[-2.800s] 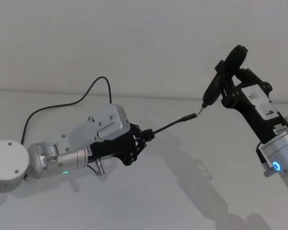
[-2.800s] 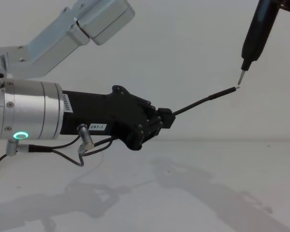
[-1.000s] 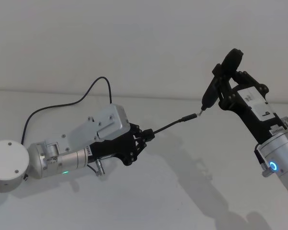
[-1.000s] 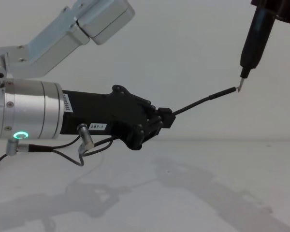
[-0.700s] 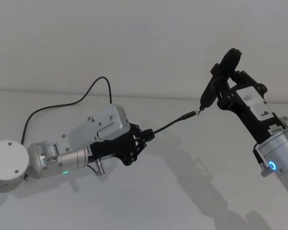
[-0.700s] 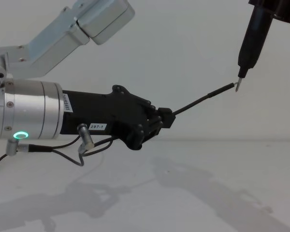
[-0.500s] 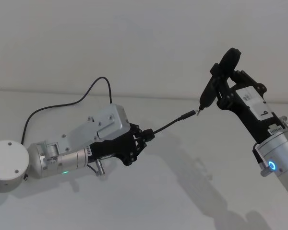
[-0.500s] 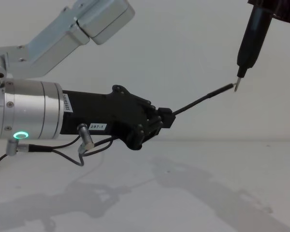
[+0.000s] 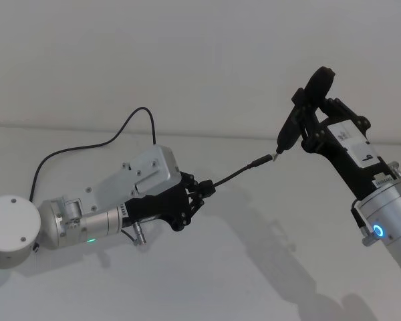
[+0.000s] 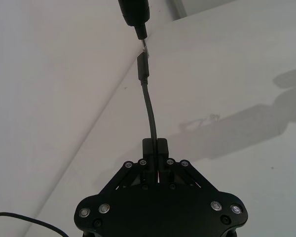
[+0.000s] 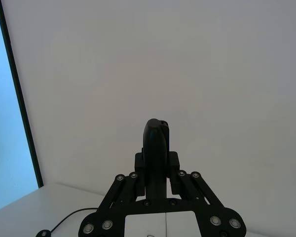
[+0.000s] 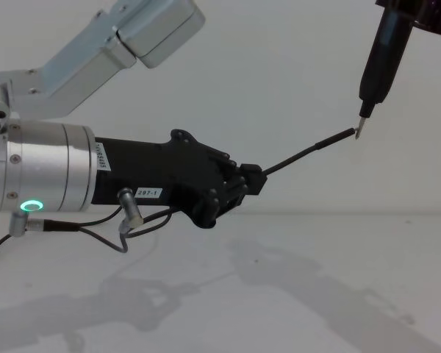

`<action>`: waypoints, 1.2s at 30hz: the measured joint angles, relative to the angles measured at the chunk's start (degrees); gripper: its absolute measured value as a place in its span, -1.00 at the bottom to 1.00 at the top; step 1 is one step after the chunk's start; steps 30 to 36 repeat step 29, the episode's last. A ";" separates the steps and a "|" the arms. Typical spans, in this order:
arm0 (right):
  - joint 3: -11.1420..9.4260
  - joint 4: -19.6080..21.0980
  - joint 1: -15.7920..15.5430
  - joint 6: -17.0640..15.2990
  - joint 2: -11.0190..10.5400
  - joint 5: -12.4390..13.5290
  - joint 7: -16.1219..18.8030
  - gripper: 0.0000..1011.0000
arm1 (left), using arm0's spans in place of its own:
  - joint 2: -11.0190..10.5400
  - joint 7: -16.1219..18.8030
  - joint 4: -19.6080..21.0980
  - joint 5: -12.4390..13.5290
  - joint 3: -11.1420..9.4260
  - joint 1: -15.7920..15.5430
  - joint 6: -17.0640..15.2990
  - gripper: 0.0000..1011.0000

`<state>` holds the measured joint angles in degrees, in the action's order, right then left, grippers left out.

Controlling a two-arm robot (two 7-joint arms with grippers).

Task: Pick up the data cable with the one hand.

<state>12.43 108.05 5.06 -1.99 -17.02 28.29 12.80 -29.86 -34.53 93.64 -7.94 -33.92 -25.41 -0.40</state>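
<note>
Data cable [image 9: 237,174] is clamped in the left gripper [image 9: 204,189], fingers closed on it well back from the plug. The free end juts forward and upward from the fingertips, clear of the table [image 9: 267,267]; its plug tip [image 12: 339,136] sits just at the metal tip of the pen-like tool [image 12: 375,66]. Contact between the two cannot be confirmed. The right gripper [image 11: 158,163], raised ahead of the left one, is closed around that tool's body.
</note>
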 joint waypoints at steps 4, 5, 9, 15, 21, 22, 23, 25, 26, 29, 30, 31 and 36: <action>0.03 0.00 0.02 0.00 -0.02 0.02 0.02 -0.47 | 0.00 0.00 0.00 0.00 0.00 0.00 0.00 -0.91; 0.04 0.00 0.03 0.00 -0.03 0.02 0.02 -0.47 | 0.00 0.00 0.00 0.00 0.00 0.00 0.00 -0.91; 0.04 0.00 0.05 0.00 -0.03 0.04 0.03 -0.47 | 0.00 0.00 0.00 0.00 0.00 0.00 0.00 -0.91; 0.04 0.00 0.05 0.00 -0.03 0.07 0.03 -0.47 | 0.00 0.00 0.00 0.00 0.00 0.00 0.00 -0.91; 0.04 0.00 0.05 0.00 -0.03 0.08 0.04 -0.47 | -0.01 0.00 0.00 0.00 0.00 0.00 0.00 -0.91; 0.04 0.00 0.05 0.00 -0.04 0.08 0.03 -0.47 | 0.00 0.00 0.00 0.00 0.00 0.00 0.00 -0.91; 0.04 0.00 0.05 0.00 -0.04 0.08 0.03 -0.47 | 0.00 0.00 0.00 0.00 0.00 0.00 0.00 -0.91; 0.04 0.00 0.05 0.00 -0.03 0.08 0.03 -0.47 | 0.00 0.00 0.00 0.00 0.00 0.00 0.00 -0.91; 0.04 0.00 0.05 0.00 -0.03 0.08 0.03 -0.47 | 0.00 0.00 0.00 0.00 0.00 0.00 0.00 -0.91; 0.04 0.00 0.05 0.00 -0.03 0.08 0.03 -0.47 | 0.00 0.00 0.00 0.00 0.00 0.00 0.00 -0.91; 0.04 0.00 0.05 0.00 -0.03 0.08 0.03 -0.47 | 0.00 0.00 0.00 0.00 0.00 0.00 0.00 -0.91; 0.04 0.00 0.05 0.00 -0.03 0.08 0.03 -0.47 | 0.00 0.00 0.00 0.00 0.00 0.00 0.00 -0.91; 0.04 0.00 0.05 0.00 -0.03 0.08 0.03 -0.47 | 0.00 0.00 0.00 0.00 0.00 0.00 0.00 -0.91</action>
